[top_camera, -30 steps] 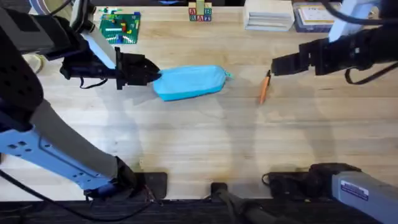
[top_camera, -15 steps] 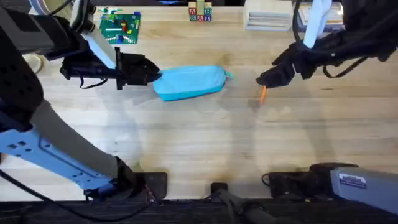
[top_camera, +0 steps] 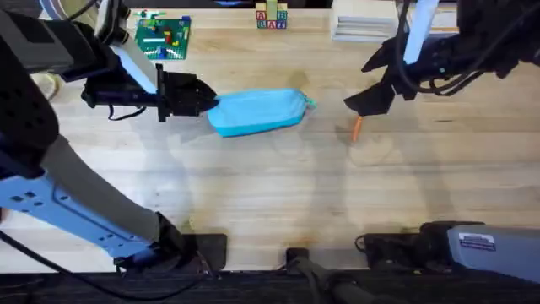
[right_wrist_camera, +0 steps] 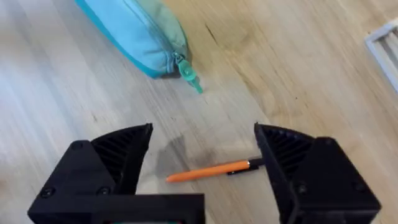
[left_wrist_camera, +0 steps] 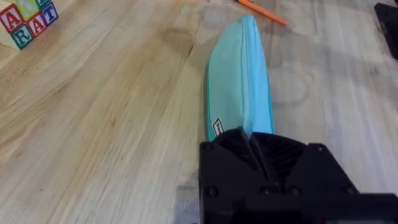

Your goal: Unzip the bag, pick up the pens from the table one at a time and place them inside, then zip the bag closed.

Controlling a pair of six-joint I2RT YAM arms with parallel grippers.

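On the table [top_camera: 278, 194], the bag [top_camera: 256, 111] lies zipped with the left gripper [top_camera: 205, 100] clamped on its end, while the right gripper [right_wrist_camera: 202, 165] hangs spread over the pen [right_wrist_camera: 208, 172], nothing packed yet.

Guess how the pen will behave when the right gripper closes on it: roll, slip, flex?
The pen is slim and looks round, lying flat on bare table, so a nudge from one finger may roll it. It looks rigid and probably light, so flex seems unlikely. The right gripper is open well above the table; the narrow, smooth-looking barrel could slip or swivel if caught off-centre.
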